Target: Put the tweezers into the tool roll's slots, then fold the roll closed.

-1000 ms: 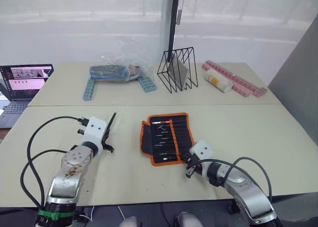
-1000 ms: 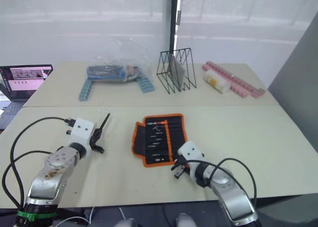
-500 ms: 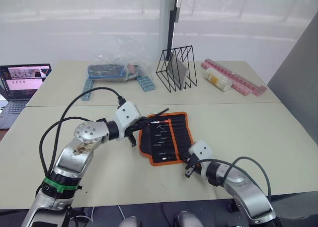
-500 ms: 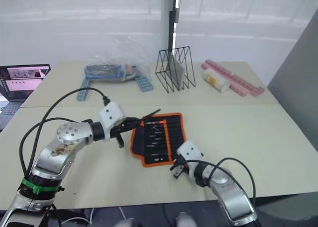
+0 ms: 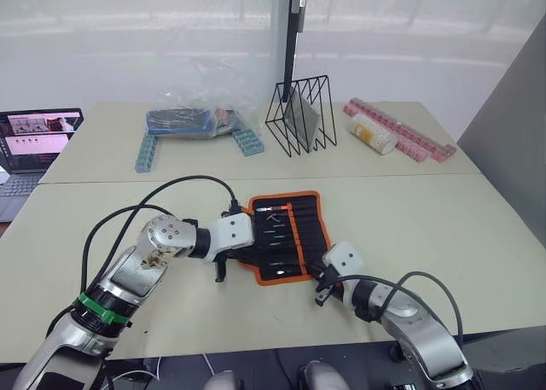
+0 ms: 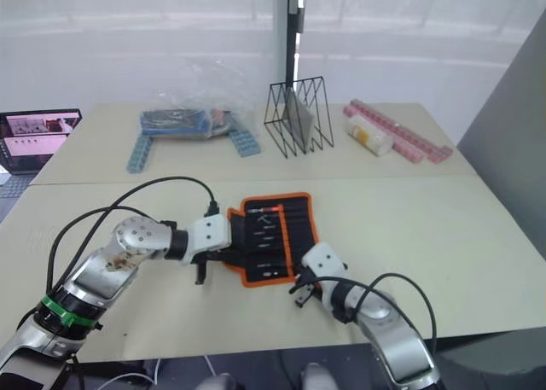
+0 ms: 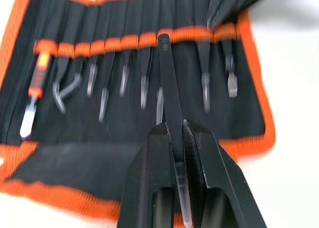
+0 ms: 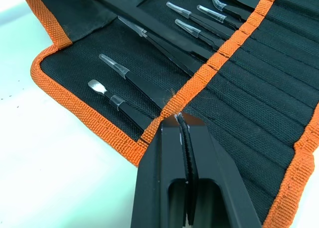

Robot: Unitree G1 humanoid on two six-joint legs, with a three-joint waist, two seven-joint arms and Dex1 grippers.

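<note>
Head views: tool roll (image 5: 286, 236) lying open mid-table; left gripper (image 5: 229, 252) reaching its near-left edge, right gripper (image 5: 322, 281) at its near-right corner.

Left wrist view: clamping 1 tweezer (image 7: 169, 83), long axis running along the fingers, blunt end meeting the slots (image 7: 144, 41). Insertion step in hand, apparently; next calling for sliding lengthwise into a free slot.

Right wrist view: pinching the roll's orange trim (image 8: 177, 111), pinning it flat.

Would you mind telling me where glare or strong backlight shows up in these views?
Left eye view: the window wall at the back is washed out by backlight, and the clear bag glints. Left wrist view: the table beside the tool roll is blown white. Right wrist view: the table glares too, and the clear tip caps on the tweezers catch highlights.
</note>
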